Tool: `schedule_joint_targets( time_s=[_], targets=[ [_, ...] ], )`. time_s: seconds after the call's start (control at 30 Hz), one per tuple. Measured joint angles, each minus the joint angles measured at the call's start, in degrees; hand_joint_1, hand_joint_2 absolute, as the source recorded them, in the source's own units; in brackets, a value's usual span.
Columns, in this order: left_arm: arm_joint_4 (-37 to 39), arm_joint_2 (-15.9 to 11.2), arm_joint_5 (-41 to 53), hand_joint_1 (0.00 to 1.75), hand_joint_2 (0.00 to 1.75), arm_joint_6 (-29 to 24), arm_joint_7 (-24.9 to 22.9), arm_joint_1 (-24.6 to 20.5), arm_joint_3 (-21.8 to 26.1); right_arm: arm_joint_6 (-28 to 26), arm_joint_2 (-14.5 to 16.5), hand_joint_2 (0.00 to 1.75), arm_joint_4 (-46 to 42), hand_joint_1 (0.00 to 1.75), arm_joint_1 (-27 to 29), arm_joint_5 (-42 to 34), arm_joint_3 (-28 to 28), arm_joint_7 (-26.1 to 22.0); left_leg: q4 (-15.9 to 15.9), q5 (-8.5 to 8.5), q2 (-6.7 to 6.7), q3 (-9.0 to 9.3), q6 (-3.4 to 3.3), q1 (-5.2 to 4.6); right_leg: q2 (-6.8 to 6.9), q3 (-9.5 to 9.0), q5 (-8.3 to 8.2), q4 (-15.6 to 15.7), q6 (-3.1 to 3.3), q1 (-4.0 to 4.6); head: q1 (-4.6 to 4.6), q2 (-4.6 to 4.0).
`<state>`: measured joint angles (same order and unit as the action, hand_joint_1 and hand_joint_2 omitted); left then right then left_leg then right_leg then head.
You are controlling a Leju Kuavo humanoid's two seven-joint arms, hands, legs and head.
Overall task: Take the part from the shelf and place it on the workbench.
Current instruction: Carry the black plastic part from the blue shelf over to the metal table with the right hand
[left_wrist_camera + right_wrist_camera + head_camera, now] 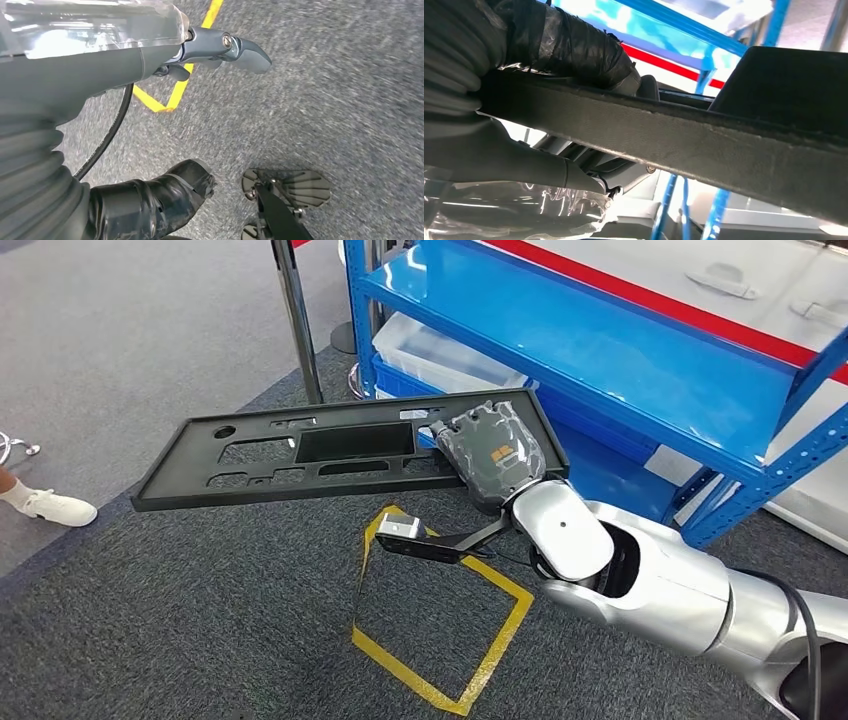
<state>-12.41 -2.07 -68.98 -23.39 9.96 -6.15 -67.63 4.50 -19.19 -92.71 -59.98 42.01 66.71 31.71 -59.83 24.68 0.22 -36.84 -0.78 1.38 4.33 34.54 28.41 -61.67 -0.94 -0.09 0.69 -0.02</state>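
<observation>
Right hand (490, 452) grips black panel part (300, 455) at one end.
Panel held flat beside blue shelf (600, 350); left hand (150, 55) fingers released, over carpet.

No readable text, label, brand, number or sign stands on anything in these views, and the small orange marking on the right hand (490, 455) is illegible.

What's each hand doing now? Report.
Left hand: holds nothing; open.
Right hand: gripping the black panel.
</observation>
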Motion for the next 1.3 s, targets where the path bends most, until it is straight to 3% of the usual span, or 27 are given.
schedule_joint_targets(
  time_s=[0.07,0.1,0.13,0.17,0.2,0.27,0.33,0.37,0.43,0.47,0.5,0.57,0.63,0.67,0.7,0.77,0.8,0.87,0.93,0.97,1.03,1.1,1.13,1.17,1.2,1.23,1.3],
  targets=[
    [0.0,0.0,0.0,0.0,1.75,0.01,-0.04,-0.02,0.0,0.04,0.0,1.75,-0.01,1.75,0.01,0.0,-0.01,-0.02,0.15,-0.27,-1.15,-0.11,-0.44,0.01,-2.96,2.8,3.83,-6.49,-0.42,-0.29,0.11,0.01],
    [0.0,0.01,0.0,0.0,1.75,0.02,-0.05,-0.03,0.0,0.07,0.0,1.75,0.0,1.75,0.1,0.0,-0.01,-0.04,0.17,-0.34,-1.82,-0.19,-0.55,-0.08,-3.68,4.6,5.39,-10.33,-0.46,-0.3,0.16,0.0],
    [0.0,0.01,0.0,0.0,1.75,0.02,-0.07,-0.04,0.0,0.09,0.0,1.75,0.0,1.75,0.23,0.0,-0.01,-0.06,0.17,-0.39,-2.57,-0.24,-0.62,-0.2,-4.01,5.87,5.89,-12.85,-0.36,-0.26,0.16,0.0],
    [0.0,0.02,0.0,0.0,1.75,0.03,-0.09,-0.03,0.0,0.12,0.0,1.75,0.0,1.75,0.35,0.0,-0.01,-0.07,0.16,-0.44,-3.41,-0.26,-0.66,-0.35,-4.2,6.19,5.19,-13.29,-0.1,-0.16,0.16,0.0],
    [0.0,0.02,0.0,0.0,1.75,0.03,-0.12,-0.03,0.0,0.13,0.0,1.75,0.0,1.75,0.41,0.0,-0.01,-0.08,0.16,-0.49,-4.27,-0.23,-0.68,-0.49,-4.57,5.25,3.27,-11.03,0.36,0.01,0.17,-0.01],
    [0.0,0.1,0.0,0.0,1.75,0.05,-0.17,-0.03,0.0,0.14,0.0,1.75,-0.01,1.75,0.31,0.0,-0.01,-0.09,0.23,-0.67,-5.74,-0.25,-0.59,-0.57,-6.97,1.64,-0.96,-3.12,1.69,0.28,0.07,-0.01],
    [0.0,0.21,-0.01,0.0,1.75,0.04,-0.24,-0.12,0.0,0.15,-0.01,1.75,-0.01,1.75,0.15,-0.01,-0.02,-0.09,0.34,-1.0,-6.89,-0.54,-0.2,-0.21,-9.21,-0.44,-2.62,1.66,2.63,0.4,-0.02,-0.01],
    [0.0,0.25,-0.01,0.0,1.75,0.04,-0.27,-0.14,0.0,0.17,-0.01,1.75,-0.01,1.75,0.11,-0.01,-0.03,-0.09,0.48,-1.21,-7.48,-0.74,0.11,0.08,-9.42,-0.68,-2.54,2.21,2.82,0.47,0.01,-0.01],
    [0.01,0.2,-0.01,0.0,1.75,0.04,-0.36,-0.08,-0.02,0.21,0.1,1.75,-0.03,1.75,0.04,-0.02,-0.03,-0.17,0.98,-1.61,-8.58,-0.94,0.75,0.35,-8.06,-1.21,-2.95,3.41,2.97,0.58,0.24,-0.01],
    [0.01,0.19,-0.01,0.0,1.75,0.05,-0.39,-0.01,-0.03,0.25,0.22,1.75,-0.03,1.75,0.04,-0.02,-0.02,-0.22,0.95,-1.48,-7.84,-1.1,1.05,0.17,-7.21,-1.74,-3.26,4.44,2.95,0.43,0.21,-0.01],
    [0.02,0.19,-0.01,0.0,1.75,0.07,-0.43,0.03,-0.04,0.29,0.33,1.75,-0.02,1.75,0.01,-0.02,-0.02,-0.27,0.12,-0.78,-6.34,-1.59,1.35,-0.05,-6.29,-2.27,-3.62,5.48,2.97,0.24,0.1,0.0],
    [0.02,0.2,0.0,0.0,1.75,0.1,-0.44,-0.04,-0.04,0.37,0.46,1.75,0.03,1.75,0.0,-0.02,-0.01,-0.28,-4.87,2.18,-2.38,-4.05,1.94,-0.21,-4.49,-2.78,-4.02,6.54,2.89,0.07,-0.05,0.0],
    [0.02,0.19,0.01,0.0,1.75,0.11,-0.45,-0.18,-0.07,0.38,0.47,1.75,0.04,1.75,0.1,-0.02,0.04,-0.29,-11.26,4.71,-0.91,-7.11,2.66,0.09,-2.74,-2.6,-3.85,6.2,2.83,0.01,-0.09,-0.01],
    [0.02,0.15,0.02,0.0,1.75,0.1,-0.45,-0.2,-0.08,0.38,0.48,1.75,0.04,1.75,0.23,-0.02,0.1,-0.32,-12.54,4.7,-0.64,-7.63,3.03,0.25,-1.85,-2.49,-3.61,5.87,2.65,-0.1,-0.11,0.0],
    [0.02,0.1,0.04,0.0,1.75,0.09,-0.45,-0.17,-0.1,0.38,0.48,1.75,0.04,1.75,0.34,-0.02,0.17,-0.37,-11.72,3.72,-0.36,-7.06,3.4,0.41,-1.02,-2.4,-3.29,5.45,2.39,-0.26,-0.11,-0.01],
    [0.02,0.03,0.09,0.0,1.75,0.05,-0.46,-0.12,-0.12,0.37,0.48,1.75,0.03,1.75,0.46,-0.02,0.28,-0.44,-5.44,0.82,1.41,-3.56,4.0,0.54,0.45,-2.19,-2.44,4.29,1.54,-0.55,-0.14,-0.01],
    [0.01,0.04,0.11,0.0,1.75,0.05,-0.46,-0.13,-0.13,0.36,0.48,1.75,0.03,1.75,0.42,-0.03,0.3,-0.44,-2.56,-0.09,2.28,-2.04,3.85,0.48,1.06,-1.97,-1.96,3.53,1.05,-0.44,-0.2,-0.01],
    [0.01,0.1,0.14,0.0,1.75,0.05,-0.48,-0.22,-0.15,0.35,0.49,1.75,0.02,1.75,0.32,-0.03,0.27,-0.42,-0.52,-0.15,2.83,-1.04,2.62,0.2,2.03,-1.67,-1.28,2.56,0.29,-0.07,-0.08,0.0],
    [0.02,0.09,0.15,0.0,1.75,0.04,-0.5,-0.16,-0.23,0.35,0.6,1.75,-0.01,1.75,0.28,-0.03,0.27,-0.47,-0.79,-0.18,1.41,-1.29,1.2,0.15,2.8,-1.8,-0.99,2.38,-0.11,-0.03,0.18,0.0],
    [0.02,0.08,0.15,0.0,1.75,0.03,-0.51,-0.11,-0.27,0.36,0.66,1.75,-0.01,1.75,0.27,-0.04,0.29,-0.5,-0.65,-0.29,0.82,-1.35,0.78,0.18,2.2,-1.84,-0.56,2.11,-0.35,-0.22,0.24,0.0],
    [0.02,0.04,0.15,0.0,1.75,0.02,-0.54,-0.11,-0.32,0.36,0.72,1.75,-0.03,1.75,0.26,-0.04,0.29,-0.51,-0.28,-0.66,-0.29,-1.38,0.02,0.3,-0.85,-0.74,1.88,-0.78,-0.68,-0.68,0.28,0.0],
    [0.02,0.02,0.17,0.0,1.75,0.03,-0.56,-0.16,-0.33,0.4,0.67,1.75,-0.01,1.75,0.42,-0.04,0.28,-0.5,-0.08,-0.94,-1.49,-1.48,-0.42,0.25,-3.65,2.36,5.73,-7.84,-0.7,-0.82,0.28,-0.01],
    [0.02,0.02,0.17,0.0,1.75,0.03,-0.56,-0.18,-0.34,0.43,0.65,1.75,0.0,1.75,0.59,-0.04,0.29,-0.51,-0.04,-1.02,-2.23,-1.53,-0.54,0.17,-4.07,4.0,6.98,-11.31,-0.63,-0.77,0.29,-0.01],
    [0.02,0.03,0.17,0.0,1.75,0.04,-0.56,-0.17,-0.36,0.46,0.63,1.75,0.0,1.75,0.77,-0.04,0.3,-0.52,-0.04,-1.07,-2.99,-1.55,-0.6,0.07,-4.22,5.04,7.22,-13.35,-0.49,-0.71,0.28,-0.01],
    [0.02,0.03,0.17,0.0,1.75,0.04,-0.56,-0.15,-0.38,0.5,0.63,1.75,0.01,1.75,0.92,-0.04,0.31,-0.54,-0.05,-1.09,-3.83,-1.55,-0.62,-0.02,-4.31,5.11,6.23,-13.16,-0.23,-0.63,0.27,-0.01],
    [0.02,0.04,0.17,0.0,1.75,0.04,-0.56,-0.15,-0.39,0.55,0.63,1.75,0.01,1.75,1.0,-0.04,0.31,-0.55,-0.05,-1.13,-4.68,-1.51,-0.61,-0.1,-4.61,4.19,4.27,-10.81,0.16,-0.52,0.27,0.0],
    [0.02,0.12,0.17,0.0,1.75,0.04,-0.56,-0.14,-0.42,0.66,0.63,1.75,0.01,1.75,0.94,-0.04,0.3,-0.57,-0.01,-1.29,-6.24,-1.55,-0.47,-0.14,-7.27,1.06,0.03,-3.42,1.22,-0.38,0.19,0.0]
  ],
)
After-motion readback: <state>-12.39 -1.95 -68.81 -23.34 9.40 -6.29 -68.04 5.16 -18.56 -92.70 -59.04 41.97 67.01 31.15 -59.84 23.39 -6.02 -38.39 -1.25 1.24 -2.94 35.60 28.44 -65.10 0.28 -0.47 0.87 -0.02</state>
